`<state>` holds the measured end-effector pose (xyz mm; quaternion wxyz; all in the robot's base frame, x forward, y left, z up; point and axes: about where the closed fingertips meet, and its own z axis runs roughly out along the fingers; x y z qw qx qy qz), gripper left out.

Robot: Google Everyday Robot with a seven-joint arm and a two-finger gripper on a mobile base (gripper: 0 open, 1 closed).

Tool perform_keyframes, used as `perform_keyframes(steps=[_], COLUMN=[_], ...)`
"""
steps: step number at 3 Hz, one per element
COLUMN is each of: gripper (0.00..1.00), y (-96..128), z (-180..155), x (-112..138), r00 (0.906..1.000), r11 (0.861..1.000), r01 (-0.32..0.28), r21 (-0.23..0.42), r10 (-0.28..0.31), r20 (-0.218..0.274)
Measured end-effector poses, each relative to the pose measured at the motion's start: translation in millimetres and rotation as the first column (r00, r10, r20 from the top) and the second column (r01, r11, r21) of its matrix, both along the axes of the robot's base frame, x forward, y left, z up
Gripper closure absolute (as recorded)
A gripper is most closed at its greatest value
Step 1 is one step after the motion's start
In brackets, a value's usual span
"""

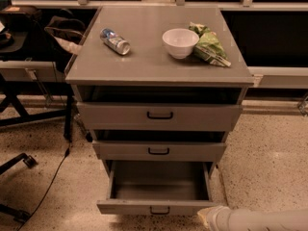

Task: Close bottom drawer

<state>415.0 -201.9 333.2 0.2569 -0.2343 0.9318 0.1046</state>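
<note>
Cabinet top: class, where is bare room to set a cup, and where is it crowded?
Free: the front strip of the cabinet top before the can, bowl and green packet, and gap between can and bowl. Crowded: back right, where bowl and packet meet. The gripper sits by the right front corner of the open bottom drawer.

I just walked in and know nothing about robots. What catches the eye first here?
The bottom drawer of the grey cabinet stands pulled far out and empty, nearest the floor. The robot's pale gripper reaches in from the lower right corner, close by that drawer's front right end. On top lie a can on its side at left, and a white bowl beside a green snack bag at right.
</note>
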Motion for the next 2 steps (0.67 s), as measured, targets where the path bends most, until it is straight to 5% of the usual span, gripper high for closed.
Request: perform_keyframes(steps=[2], gripper=[1.0], y=[-7.4], z=[-46.4], x=[10.4], r00=[0.9675], r11=[0.968], r01=[-0.244], r21=[0.056], r10=[0.24], r20=[0.081])
